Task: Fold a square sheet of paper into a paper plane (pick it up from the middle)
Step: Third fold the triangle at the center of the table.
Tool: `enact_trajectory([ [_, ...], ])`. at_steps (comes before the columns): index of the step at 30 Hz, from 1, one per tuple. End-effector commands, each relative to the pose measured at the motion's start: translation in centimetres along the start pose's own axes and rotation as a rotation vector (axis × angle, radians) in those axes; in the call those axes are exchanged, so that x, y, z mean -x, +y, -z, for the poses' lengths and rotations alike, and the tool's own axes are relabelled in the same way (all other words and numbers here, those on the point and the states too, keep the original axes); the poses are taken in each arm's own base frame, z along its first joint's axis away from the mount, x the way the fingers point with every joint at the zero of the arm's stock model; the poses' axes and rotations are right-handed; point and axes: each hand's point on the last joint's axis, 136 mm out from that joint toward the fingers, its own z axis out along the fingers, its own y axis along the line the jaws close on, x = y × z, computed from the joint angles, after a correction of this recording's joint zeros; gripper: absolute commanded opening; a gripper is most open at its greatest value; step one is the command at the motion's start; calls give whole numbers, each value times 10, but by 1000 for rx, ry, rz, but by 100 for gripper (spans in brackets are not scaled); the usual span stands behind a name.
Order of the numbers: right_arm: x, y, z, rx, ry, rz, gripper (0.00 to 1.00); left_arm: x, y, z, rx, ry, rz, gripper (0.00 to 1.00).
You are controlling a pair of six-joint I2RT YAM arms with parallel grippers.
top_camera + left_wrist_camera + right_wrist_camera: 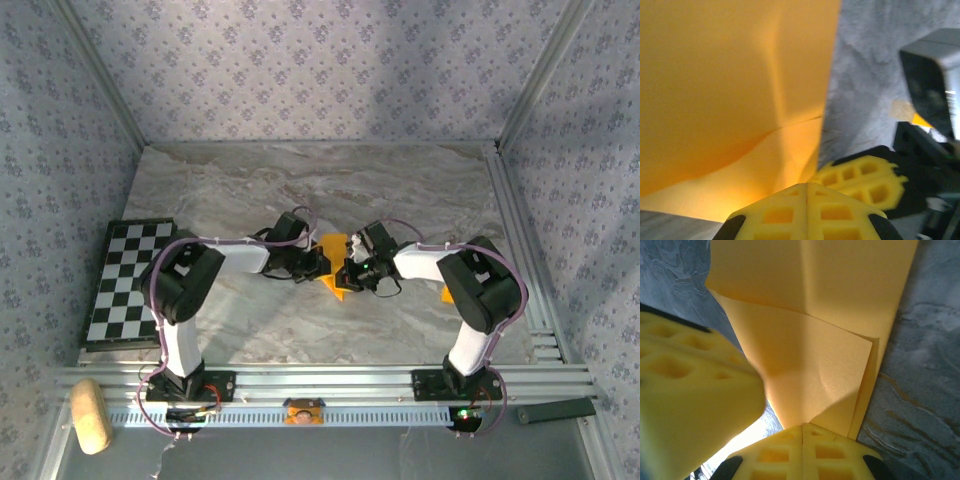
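Observation:
The orange-yellow sheet of paper point(334, 268) is partly folded, with creases and overlapping layers, and sits mid-table between the two arms. In the left wrist view the paper point(730, 90) runs down into my left gripper point(806, 185), whose yellow fingers are pressed together on its lower edge. In the right wrist view my right gripper point(803, 426) is shut on the layered corner of the paper point(820, 340). The two grippers point(322, 262) point(352, 272) almost touch. The right gripper's fingers point(865, 182) lie just right of the left gripper's tips.
A black-and-white chequered board point(125, 282) lies at the table's left edge. A tiny orange bit point(446, 293) rests by the right arm. A cork-coloured block point(90, 415) and a dark bar point(555, 410) sit beyond the front rail.

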Motion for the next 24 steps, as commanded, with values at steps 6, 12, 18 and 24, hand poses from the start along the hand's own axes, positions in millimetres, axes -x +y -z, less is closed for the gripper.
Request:
enact_trajectory([
  [6, -7, -18, 2, -55, -1, -32, 0, 4, 28, -14, 106, 10, 35, 2],
  [12, 6, 23, 10, 45, -39, 67, 5, 0, 33, -14, 117, 25, 46, 1],
  [18, 7, 28, 0, 34, -19, 78, 7, 0, 30, -14, 109, 25, 45, 1],
  [24, -11, -20, -10, -103, 32, 27, 1, 6, 26, -12, 112, 6, 40, 1],
])
